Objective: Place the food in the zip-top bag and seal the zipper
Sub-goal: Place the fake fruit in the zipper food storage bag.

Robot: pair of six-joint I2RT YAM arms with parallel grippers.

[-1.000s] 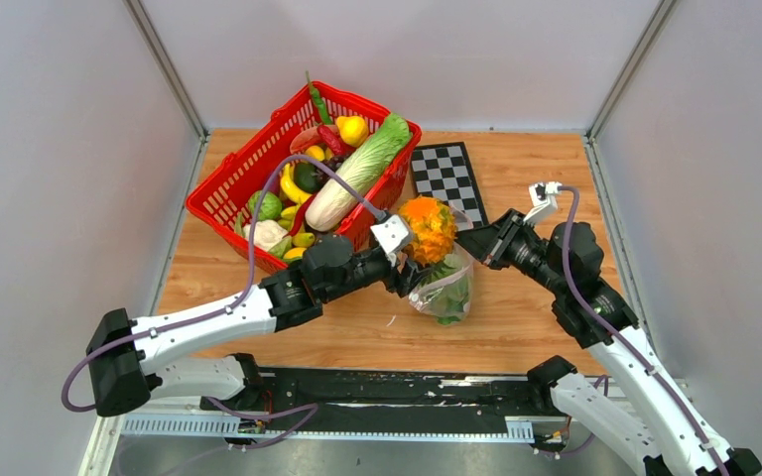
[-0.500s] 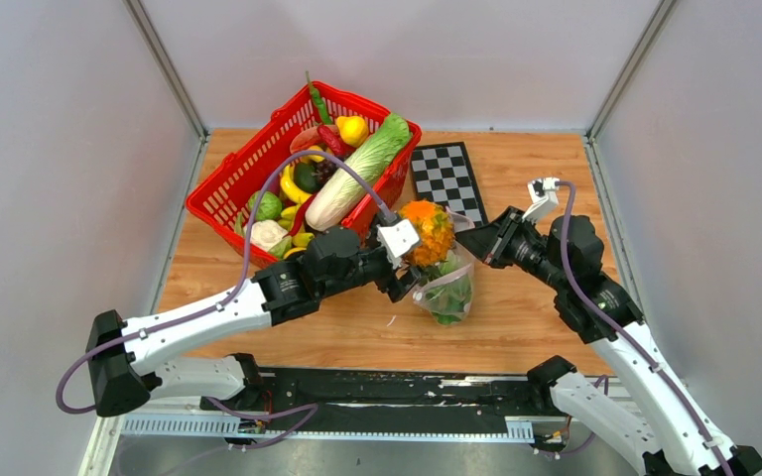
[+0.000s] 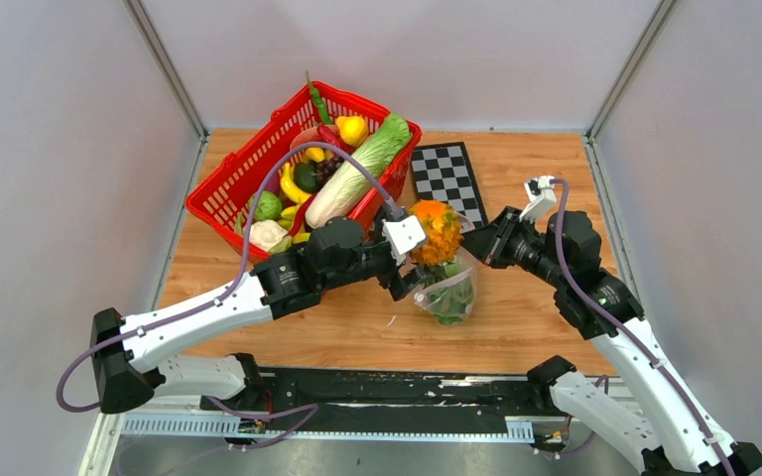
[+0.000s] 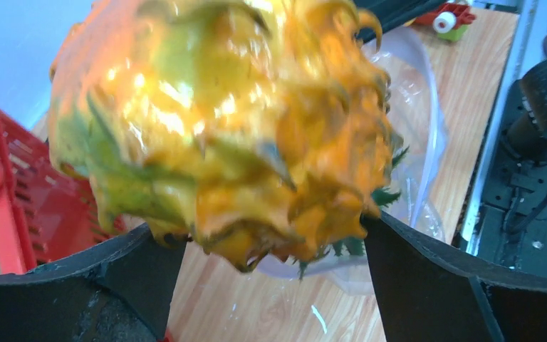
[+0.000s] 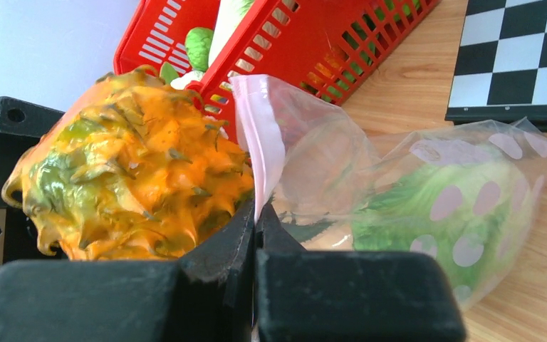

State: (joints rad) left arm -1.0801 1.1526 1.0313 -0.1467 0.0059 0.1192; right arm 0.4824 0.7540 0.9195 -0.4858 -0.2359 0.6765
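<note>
A spiky orange-and-green toy fruit hangs at the mouth of the clear dotted zip-top bag. It sits between the widely spread fingers of my left gripper, which stands open. In the left wrist view the fruit fills the frame, its lower end brushing both fingertips of the gripper. Leafy green lettuce lies inside the bag. My right gripper is shut on the pale pink zipper strip and holds the bag's mouth up beside the fruit.
A red mesh basket with more toy food, including a long cabbage and bananas, stands at the back left. A black-and-white checkerboard lies behind the bag. Grey walls close in both sides.
The left jaws have spread wider around the orange fruit, and the left arm has barely moved, staying at the bag's mouth. The right gripper keeps its pinch on the pink strip.
</note>
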